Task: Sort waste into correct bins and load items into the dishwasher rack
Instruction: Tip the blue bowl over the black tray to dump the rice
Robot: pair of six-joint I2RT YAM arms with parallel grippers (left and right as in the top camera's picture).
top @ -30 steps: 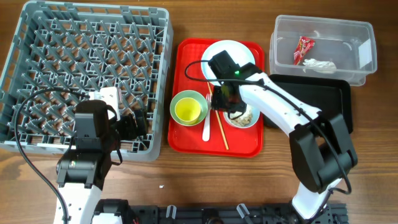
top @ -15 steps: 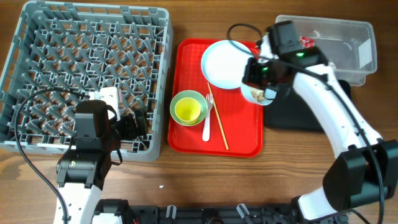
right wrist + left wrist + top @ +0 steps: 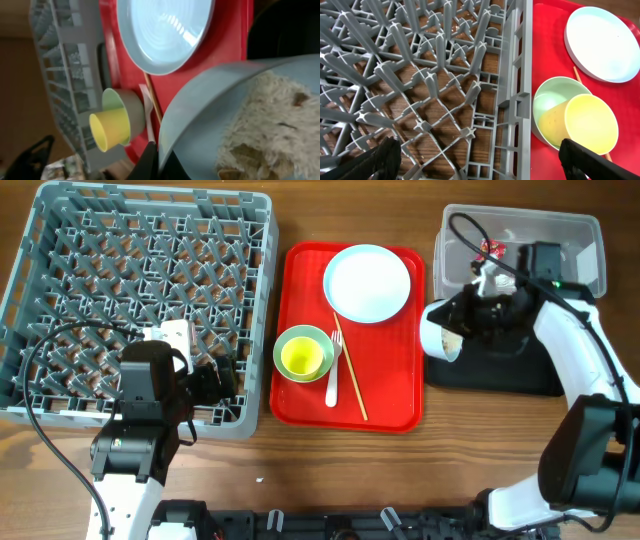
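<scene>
Nearest me, my left gripper (image 3: 222, 376) hangs with its jaws spread wide over the near right corner of the rack (image 3: 262, 300), a grey plastic lattice of upright pegs. Right of it, on the flat red tray (image 3: 300, 395), lie a white fork (image 3: 333, 385) and a thin wooden chopstick (image 3: 355, 390), with a yellow cup (image 3: 303, 357) nested in a green bowl (image 3: 322, 338). My right gripper (image 3: 478, 315) pinches the rim of a blue bowl (image 3: 215, 100), tipped sideways over the left edge of the black tray (image 3: 520, 370), crumbly beige scraps (image 3: 260, 125) inside. Farther off sit the smooth round plate (image 3: 367, 283) and the clear tub (image 3: 520, 212) holding a red wrapper (image 3: 489, 250).
</scene>
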